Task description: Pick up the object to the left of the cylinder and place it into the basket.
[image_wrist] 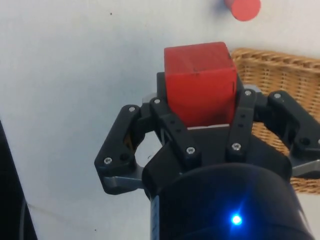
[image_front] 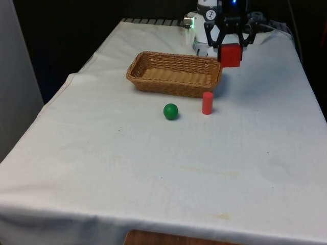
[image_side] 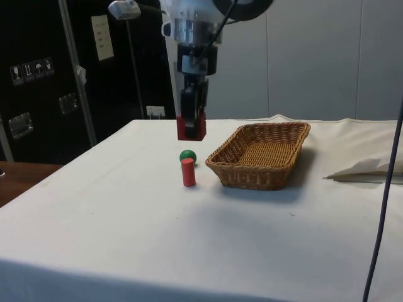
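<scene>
**Red cube aloft by the basket's corner**

Here, across the front view from its left to its right, the white cloth (image_front: 102, 168) lies bare until the wicker basket (image_front: 153, 81), which sits toward the far half of the table with nothing inside it. Nearer the camera than the basket, a green ball (image_front: 170, 111) rests on the cloth, apart from the basket's near wall. Just to the front view's right of the ball stands a red cylinder (image_front: 207, 102), upright, close to the basket's near right corner without touching it.

Above and beyond that corner hangs the gripper (image_front: 231, 50), its two fingers clamped on opposite faces of a red cube (image_front: 231, 55). The cube is well clear of the cloth and sits beside the basket's rim rather than over its inside.

In the side view the order runs differently: the gripper (image_side: 191, 123) and the red cube (image_side: 191, 129) hang above the cloth, the green ball (image_side: 187, 155) and red cylinder (image_side: 187, 172) below them, the cylinder partly covering the ball, and the basket (image_side: 277, 129) lies to the right.

In the wrist view the red cube (image_wrist: 200, 80) sits firmly between the black fingers (image_wrist: 170, 122), with the basket's weave (image_wrist: 280, 75) alongside and the red cylinder (image_wrist: 243, 7) on the cloth beyond.
</scene>
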